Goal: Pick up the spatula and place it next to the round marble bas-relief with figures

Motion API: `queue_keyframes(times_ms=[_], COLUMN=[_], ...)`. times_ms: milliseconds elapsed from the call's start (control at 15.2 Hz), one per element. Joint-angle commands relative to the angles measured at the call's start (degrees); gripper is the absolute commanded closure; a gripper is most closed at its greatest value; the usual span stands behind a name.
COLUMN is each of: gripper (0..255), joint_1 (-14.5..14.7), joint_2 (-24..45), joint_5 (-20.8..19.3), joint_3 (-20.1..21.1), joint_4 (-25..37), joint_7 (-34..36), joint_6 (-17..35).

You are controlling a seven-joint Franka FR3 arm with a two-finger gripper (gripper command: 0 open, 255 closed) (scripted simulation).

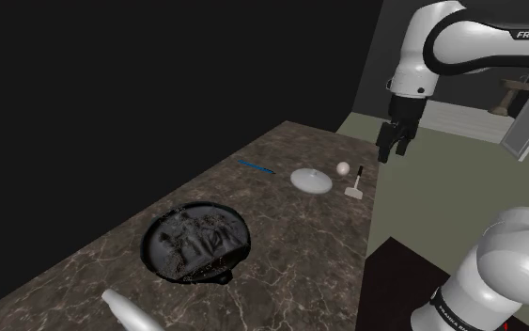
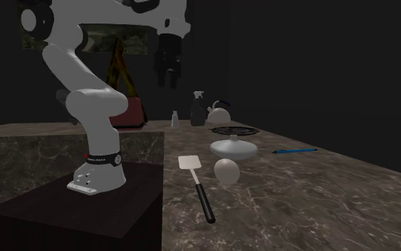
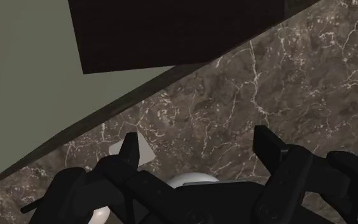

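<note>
The tool [image 1: 394,143], an all-black two-finger gripper, hangs in the air with its fingers spread apart, clasping nothing. Below it, on the brown veined marble surface [image 1: 281,244] near the edge, lies the spatula [image 2: 191,165], a flat, squarish white blade on a slim black handle. A plain white ball [image 2: 226,170] sits just beside the spatula. A low white domed dish [image 2: 233,148] lies a little further from the tool. The dark round bas-relief [image 1: 196,244] lies well beyond those, and its figures are hard to make out. In the wrist view one finger [image 3: 130,147] covers part of the blade, and the tool's body hides part of the handle.
</note>
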Motion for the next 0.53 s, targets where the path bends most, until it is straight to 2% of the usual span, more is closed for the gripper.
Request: queue_keyframes(times_ms=[0,462], gripper=[0,0], joint_1=[0.0,-6.4], joint_2=[0.0,10.1], joint_5=[0.0,0.3], joint_3=[0.0,0.6], joint_4=[0.0,-2.8], joint_7=[0.0,14.5], joint_6=[0.0,15.2])
